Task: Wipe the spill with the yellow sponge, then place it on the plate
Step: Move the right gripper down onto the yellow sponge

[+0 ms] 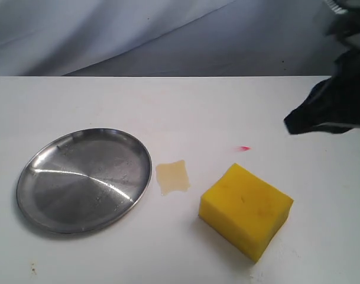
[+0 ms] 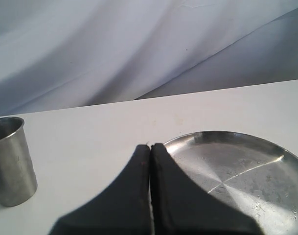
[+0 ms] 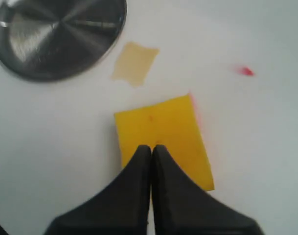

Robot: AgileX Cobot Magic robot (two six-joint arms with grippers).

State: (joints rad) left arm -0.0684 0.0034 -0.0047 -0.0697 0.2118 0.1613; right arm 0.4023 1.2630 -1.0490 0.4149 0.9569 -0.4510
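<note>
Desk (image 1: pixel 185 100): white and flat, sitting before a draped grey-blue cloth (image 1: pixel 109 29).

Plate (image 1: pixel 84 179): round, shiny metal, lying on the left part of the desk in the exterior view, carrying nothing.

Spill (image 1: pixel 173 176): a small tan patch, sitting just beside the plate's rim, between the plate and the yellow sponge (image 1: pixel 246 202).

Yellow sponge: a thick block, resting on the desk to the right of the spill, apart from it and untouched.

Red mark (image 1: pixel 245 148): a small streak, showing behind the sponge.

Metal cup (image 2: pixel 9 159): standing upright, appearing only in the left wrist view.

Left hand (image 2: pixel 150 149): clenched, fingers pressing together, holding nothing, pointing toward the plate's rim.

Right hand (image 3: pixel 151 152): clenched likewise, holding nothing, hovering over the sponge's near edge in its wrist view; in the exterior view it is hanging high above the right part of the desk.
</note>
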